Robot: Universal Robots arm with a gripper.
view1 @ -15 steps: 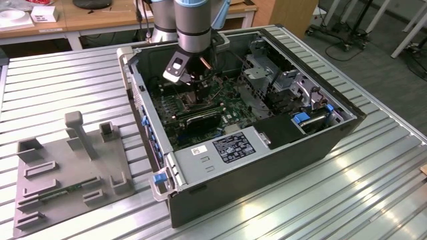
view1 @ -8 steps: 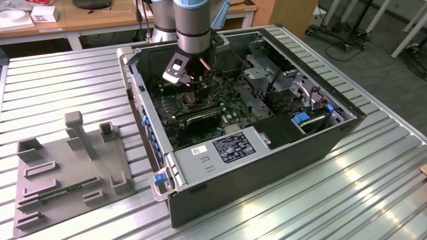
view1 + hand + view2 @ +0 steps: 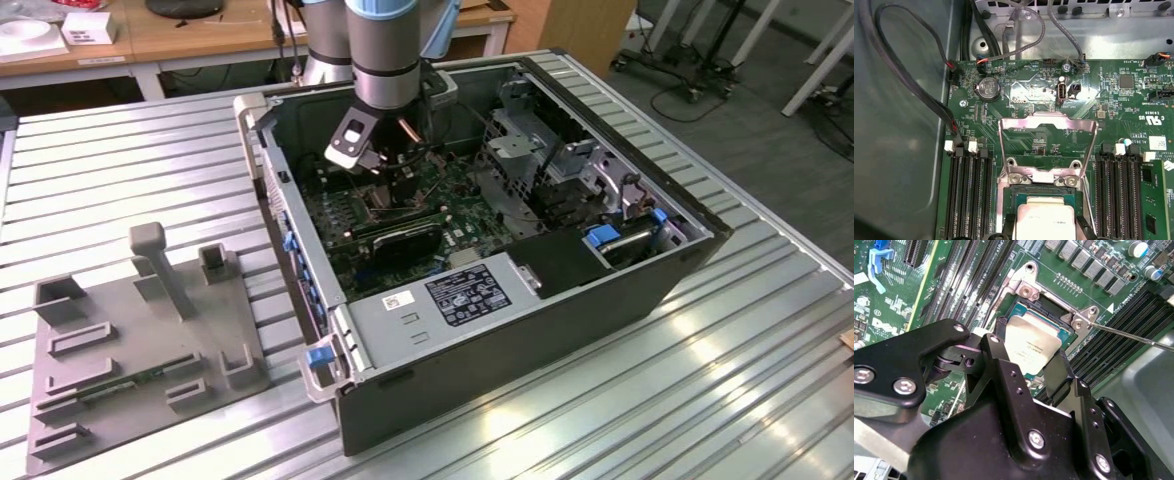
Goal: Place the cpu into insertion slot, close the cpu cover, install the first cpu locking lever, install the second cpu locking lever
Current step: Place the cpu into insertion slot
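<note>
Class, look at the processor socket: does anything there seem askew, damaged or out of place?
Nothing stands out. The gripper holds the cpu over the insertion slot, and the cpu cover stands swung open.

I see a ribbed metal tabletop (image 3: 747, 380) with glare along its near edge, wooden desks (image 3: 200, 35) beyond its far edge, grey floor (image 3: 747, 110), wheeled stand legs (image 3: 681, 60)

The exterior view stands high and well back, looking steeply down on the open case (image 3: 534, 300) on the tabletop (image 3: 134, 160), with the arm (image 3: 387, 50) at the far side. Both wrist views sit close over the motherboard (image 3: 1019, 90). The second looks past the hand (image 3: 1031, 354) onto the cpu (image 3: 1029, 342). The first faces along the board at the raised cover (image 3: 1046, 122). Both share the cpu and slot (image 3: 1046, 310).
</note>
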